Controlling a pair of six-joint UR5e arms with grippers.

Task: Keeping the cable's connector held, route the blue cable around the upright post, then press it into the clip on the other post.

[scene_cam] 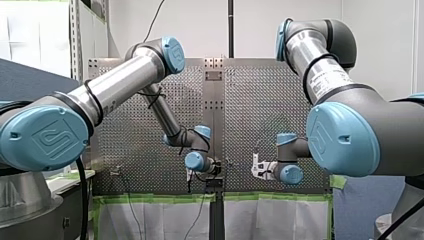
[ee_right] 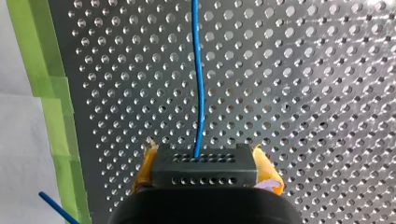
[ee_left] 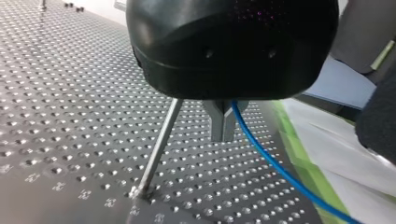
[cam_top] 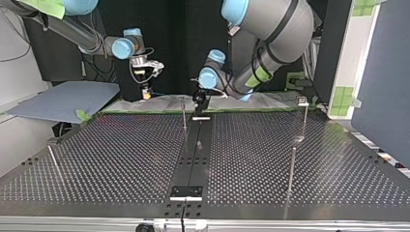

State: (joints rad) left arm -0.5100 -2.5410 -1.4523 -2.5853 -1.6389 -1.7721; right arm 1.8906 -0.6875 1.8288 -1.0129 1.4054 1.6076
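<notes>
Right end: my right gripper [ee_right: 205, 176] is clenched on the black connector [ee_right: 204, 163], with a yellow pad [ee_right: 267, 170] at each side of it.
Connector: a block with rows of small holes across its face.
Cable: the blue cable [ee_right: 200, 93] leaves the middle of the connector and runs straight ahead over the perforated table [ee_right: 303, 93]. A second short stretch of it crosses the white sheet beside the green tape [ee_right: 51, 93].
Left end: my left gripper [ee_left: 223, 128] has its metal fingers drawn together to a thin slit. The cable comes out from behind them, close under the gripper body, and slopes away toward the table edge. We cannot tell whether it is pinched.
Post: a thin upright post [ee_left: 159, 149] stands just beside these fingers, on the side away from the cable and apart from it.
Other post: at the top view's right we note a clip post [cam_top: 304, 118] with a small block on top, well apart from both grippers.
Writing: the blue cap [scene_cam: 47, 135] on my left arm bears a moulded emblem. The label [scene_cam: 325, 80] on my right arm is too small to read.
</notes>
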